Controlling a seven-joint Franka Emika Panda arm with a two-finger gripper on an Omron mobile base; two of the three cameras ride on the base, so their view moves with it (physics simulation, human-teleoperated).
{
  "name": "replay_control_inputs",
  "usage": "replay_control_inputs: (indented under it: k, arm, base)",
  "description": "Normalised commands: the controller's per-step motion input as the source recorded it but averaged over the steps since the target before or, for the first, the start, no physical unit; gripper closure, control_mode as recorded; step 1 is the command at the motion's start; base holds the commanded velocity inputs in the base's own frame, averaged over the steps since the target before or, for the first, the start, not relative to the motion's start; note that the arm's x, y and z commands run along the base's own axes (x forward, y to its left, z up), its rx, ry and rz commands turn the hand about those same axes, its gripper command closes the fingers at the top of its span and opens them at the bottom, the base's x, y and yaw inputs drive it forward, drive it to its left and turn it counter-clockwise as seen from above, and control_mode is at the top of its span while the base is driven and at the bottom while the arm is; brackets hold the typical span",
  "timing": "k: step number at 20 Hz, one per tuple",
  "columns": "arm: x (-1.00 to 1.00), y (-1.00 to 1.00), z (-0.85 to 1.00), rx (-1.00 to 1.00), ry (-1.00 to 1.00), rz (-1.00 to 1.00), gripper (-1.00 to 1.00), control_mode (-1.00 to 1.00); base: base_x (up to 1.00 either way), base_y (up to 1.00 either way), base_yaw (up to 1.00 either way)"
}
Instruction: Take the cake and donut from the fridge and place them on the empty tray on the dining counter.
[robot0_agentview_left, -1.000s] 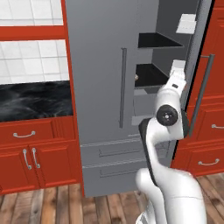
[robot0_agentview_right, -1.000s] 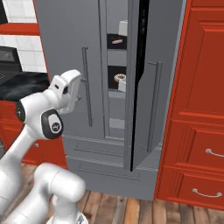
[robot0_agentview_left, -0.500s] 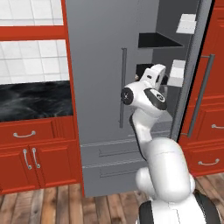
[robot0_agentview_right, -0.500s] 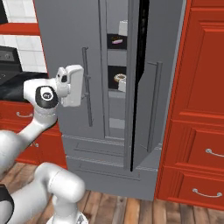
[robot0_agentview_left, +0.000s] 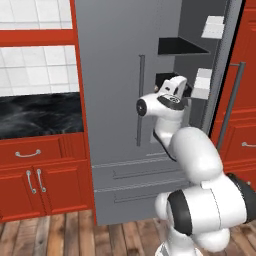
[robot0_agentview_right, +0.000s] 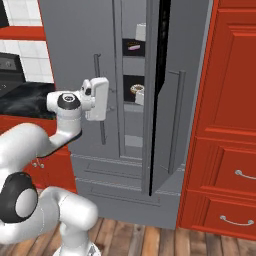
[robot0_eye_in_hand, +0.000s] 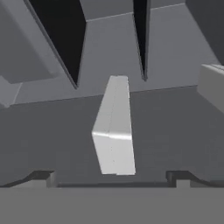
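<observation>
A red-cabinet kitchen with white tile and a wood floor frames the grey fridge (robot0_agentview_left: 130, 100), whose right door stands ajar. In the left base view the black-topped table (robot0_agentview_left: 40, 114) sits to the left, and the arm reaches up with its end effector (robot0_agentview_left: 186, 89) at the door gap, level with the black shelves (robot0_agentview_left: 180, 47) and white door bins (robot0_agentview_left: 205, 82).

In the right base view the donut (robot0_agentview_right: 136, 90) rests on a middle shelf inside the gap; a pinkish item, probably the cake (robot0_agentview_right: 133, 46), sits on the shelf above. The end effector (robot0_agentview_right: 106, 99) hangs left of the opening, well apart from both.

In the hand view the fingertips (robot0_eye_in_hand: 41, 177) stand wide apart, released and empty, facing a white bin (robot0_eye_in_hand: 114, 127) and grey fridge walls.

The step looks like the first reach into the fridge; next it likely needs to swing right and advance through the gap toward the donut.
</observation>
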Motion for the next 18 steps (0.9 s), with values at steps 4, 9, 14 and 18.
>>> replay_control_inputs:
  k: [4, 9, 14, 18]
  arm:
    - [0.50, -0.34, -0.08, 0.00, 0.00, 0.00, -1.00, -1.00]
    - [0.60, -0.42, -0.21, 0.00, 0.00, 0.00, -1.00, -1.00]
    - [0.63, -0.35, -0.20, 0.00, 0.02, 0.00, -1.00, -1.00]
    - [0.57, -0.35, -0.16, 0.00, 0.07, 0.00, -1.00, -1.00]
  base:
    - [0.00, 0.00, 0.00]
    - [0.00, 0.00, 0.00]
    - [0.00, 0.00, 0.00]
    - [0.00, 0.00, 0.00]
